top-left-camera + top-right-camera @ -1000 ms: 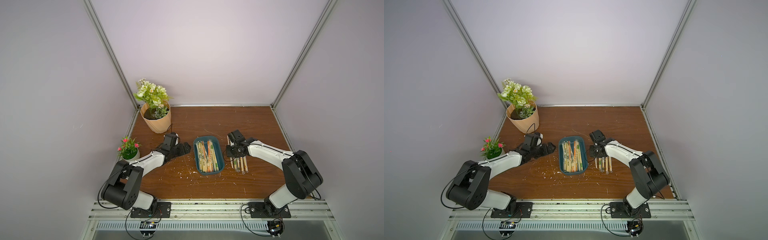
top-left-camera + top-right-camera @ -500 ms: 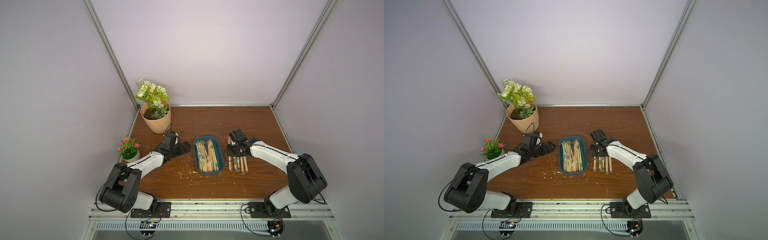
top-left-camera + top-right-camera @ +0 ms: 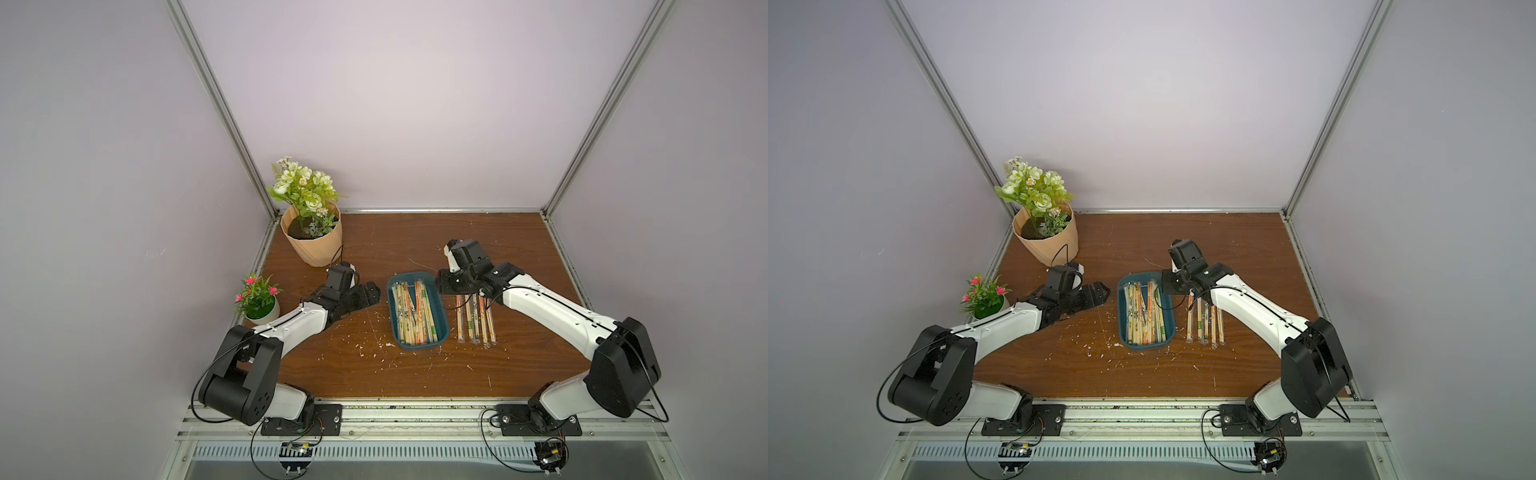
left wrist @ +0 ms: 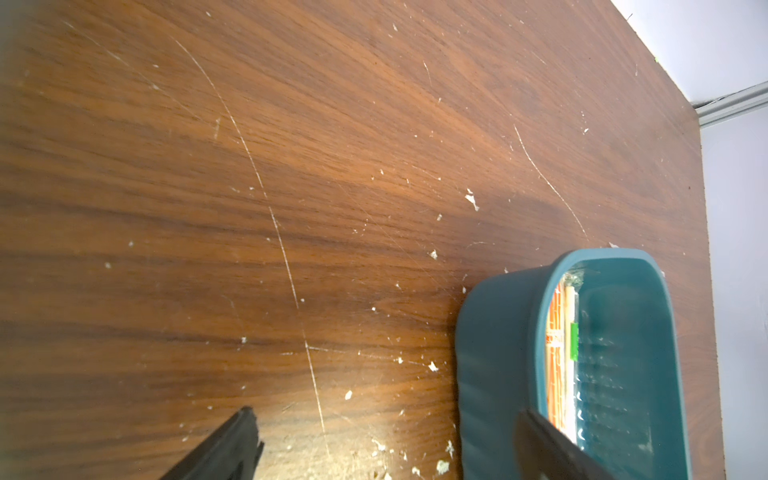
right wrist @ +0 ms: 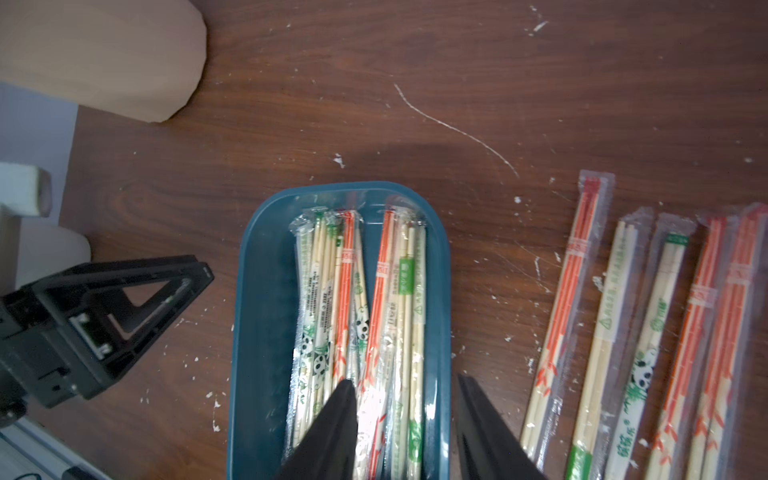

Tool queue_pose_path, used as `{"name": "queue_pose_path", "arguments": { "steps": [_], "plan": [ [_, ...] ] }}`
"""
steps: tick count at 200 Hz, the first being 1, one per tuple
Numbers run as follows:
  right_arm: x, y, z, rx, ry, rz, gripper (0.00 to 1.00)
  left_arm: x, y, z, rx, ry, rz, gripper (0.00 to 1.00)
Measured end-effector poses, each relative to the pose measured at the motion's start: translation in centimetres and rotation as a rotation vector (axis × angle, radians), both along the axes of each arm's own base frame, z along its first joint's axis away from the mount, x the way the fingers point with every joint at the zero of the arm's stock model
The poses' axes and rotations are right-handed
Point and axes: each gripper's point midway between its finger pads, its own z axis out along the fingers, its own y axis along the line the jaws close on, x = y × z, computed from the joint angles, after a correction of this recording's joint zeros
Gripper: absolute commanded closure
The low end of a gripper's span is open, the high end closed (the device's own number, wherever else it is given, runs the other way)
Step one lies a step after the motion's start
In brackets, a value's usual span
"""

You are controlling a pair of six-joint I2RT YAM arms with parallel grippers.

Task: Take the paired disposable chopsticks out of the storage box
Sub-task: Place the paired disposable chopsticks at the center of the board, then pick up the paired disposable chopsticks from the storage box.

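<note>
here the right gripper (image 5: pixel 404 380) hung over the storage box (image 5: pixel 266 332), its jaws partly apart and empty, above the paired disposable chopsticks (image 5: pixel 361 291) lying lengthwise inside. five sleeved pairs (image 3: pixel 476 318) lay side by side on the table (image 3: pixel 415 374) just beside the storage box. the step in hand looked like the next pick. it would go best with the jaws set across a single sleeve, near an end where the pairs fanned apart, then lowered without pressing the slick plastic into its neighbours. a straight lift should clear the low wall. the left gripper (image 3: pixel 372 293), jaws wide, sat beside the storage box and could steady it if it slid.
</note>
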Motion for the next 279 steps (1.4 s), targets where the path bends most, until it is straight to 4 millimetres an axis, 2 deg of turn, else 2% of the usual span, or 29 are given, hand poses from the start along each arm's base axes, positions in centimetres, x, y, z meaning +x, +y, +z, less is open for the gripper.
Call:
{"name": "queue_pose_path", "arguments": {
  "steps": [29, 63, 106, 145, 196, 279],
  "plan": [
    [-0.2, 2.6, -0.8, -0.014, 0.015, 0.051, 0.54, 0.1, 0.1, 0.0, 0.004, -0.002, 0.005, 0.02],
    [-0.7, 4.2, -2.9, -0.049, 0.056, 0.084, 0.59, 0.2, 0.3, 0.0, 0.006, -0.002, 0.012, 0.02],
    [-0.9, 4.4, -5.6, -0.109, 0.093, 0.085, 0.69, 0.0, 0.4, -0.8, 0.011, 0.016, 0.011, 0.02],
    [-0.5, 3.8, -7.0, -0.164, 0.095, 0.060, 0.76, 0.0, 0.4, -0.9, 0.011, 0.019, 0.010, 0.02],
    [-0.4, 3.4, -9.3, -0.219, 0.122, 0.047, 0.75, 0.1, 0.4, -1.0, 0.012, 0.017, 0.008, 0.02],
    [-1.8, 5.0, -9.7, -0.216, 0.129, 0.087, 0.74, 0.2, 0.3, -1.3, 0.010, 0.020, 0.004, 0.02]
  ]
}}
